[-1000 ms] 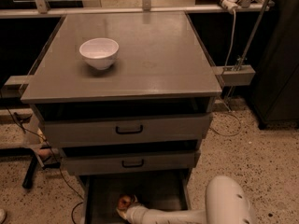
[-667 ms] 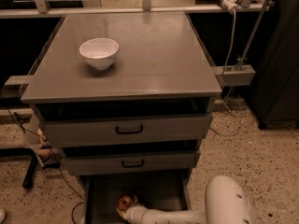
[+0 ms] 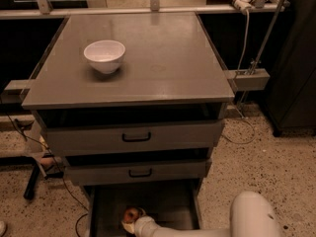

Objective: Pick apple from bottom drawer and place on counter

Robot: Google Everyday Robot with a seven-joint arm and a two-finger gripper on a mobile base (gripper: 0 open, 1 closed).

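The bottom drawer (image 3: 168, 206) is pulled open at the foot of the grey cabinet. A small red and yellowish apple (image 3: 131, 215) is held just off its floor near the front left. My gripper (image 3: 132, 222) reaches in from the lower right on a white arm (image 3: 197, 229) and holds the apple. The counter (image 3: 163, 63) is the broad grey top of the cabinet, far above the gripper.
A white bowl (image 3: 104, 56) stands on the counter's left part. Two upper drawers with black handles (image 3: 137, 137) stick out slightly above the open one. Cables and a stand leg lie on the speckled floor at left. A dark cabinet stands at right.
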